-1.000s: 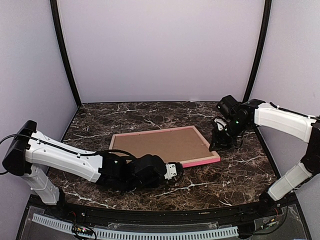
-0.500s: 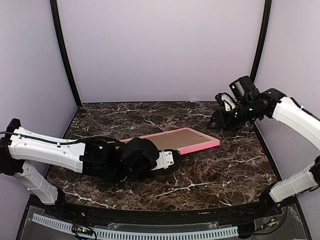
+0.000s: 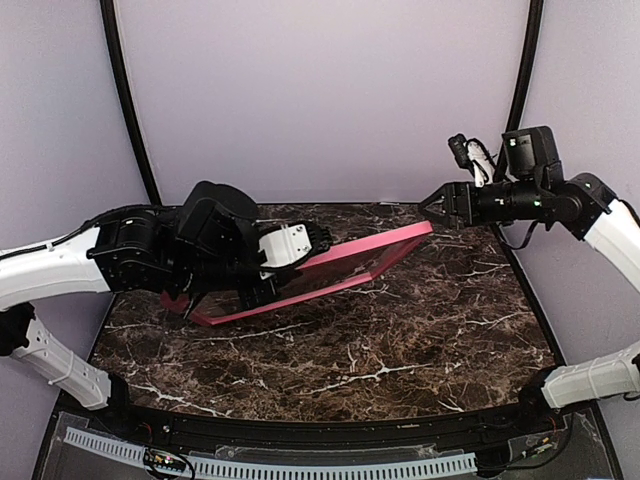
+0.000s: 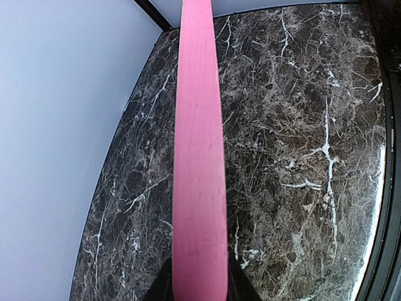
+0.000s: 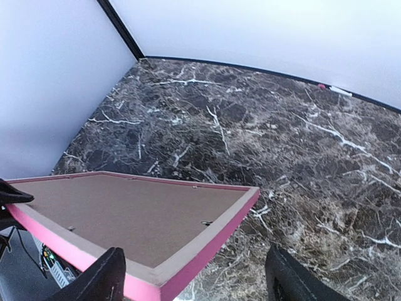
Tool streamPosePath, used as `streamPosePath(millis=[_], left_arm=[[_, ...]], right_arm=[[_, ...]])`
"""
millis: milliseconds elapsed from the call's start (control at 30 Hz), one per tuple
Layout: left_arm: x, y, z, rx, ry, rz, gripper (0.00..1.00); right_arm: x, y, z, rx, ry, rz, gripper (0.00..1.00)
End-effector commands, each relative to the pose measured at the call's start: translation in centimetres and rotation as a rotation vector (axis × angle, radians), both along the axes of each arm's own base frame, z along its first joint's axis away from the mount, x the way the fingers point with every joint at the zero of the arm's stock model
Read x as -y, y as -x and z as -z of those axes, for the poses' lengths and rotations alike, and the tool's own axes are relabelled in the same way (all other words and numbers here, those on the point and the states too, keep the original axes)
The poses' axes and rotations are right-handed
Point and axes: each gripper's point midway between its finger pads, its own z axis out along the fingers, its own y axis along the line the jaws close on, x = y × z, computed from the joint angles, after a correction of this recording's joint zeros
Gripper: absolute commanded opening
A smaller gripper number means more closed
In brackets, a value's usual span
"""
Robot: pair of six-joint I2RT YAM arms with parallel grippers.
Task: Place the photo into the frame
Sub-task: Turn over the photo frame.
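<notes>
The frame [image 3: 350, 262] hangs tilted above the table [image 3: 450, 320], with one rail pinched in the clenched jaws of my left gripper [image 4: 199, 276]. It looks thin, stiff and light, but long enough to swing, so I judge mid-rail the best hold. My right gripper [image 3: 430, 204] stands released near the far corner, not touching. I count one frame and one brown backing board [image 5: 125, 213] in it. No photo shows.

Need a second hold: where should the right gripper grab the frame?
Grip the frame on its thin rail near the raised right corner, coming from the right, jaws across its thickness. That end is off the table, facing the open right gripper; left gripper pinches the middle of the long rail running to that corner.
</notes>
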Motion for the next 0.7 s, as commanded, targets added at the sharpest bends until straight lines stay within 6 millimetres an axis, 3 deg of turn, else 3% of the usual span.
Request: streamPosePath(millis=[0,233,467,667], left_arm=[[-1.1,-0.5,-6.4,0.011,0.178,0.019,0.00],[-2.1,-1.7,-7.9,-0.034,0.196,0.038,0.00],[-2.4,-2.2,-8.9,-0.098,0.200,0.092,0.00],[-1.9,-1.9,-9.9,-0.114,0.189,0.156,0.00]], right_arm=[[-1.3,1.0,-3.7,0.166,-0.063,-0.129,0.81],[-2.6,3.2,-3.1,0.261,-0.119,-0.282,0.87],[-3.1,3.1,-1.8,0.307,-0.080,-0.331,0.89],[-3.2,2.6,-2.1,0.397,-0.033,-0.354,0.89]])
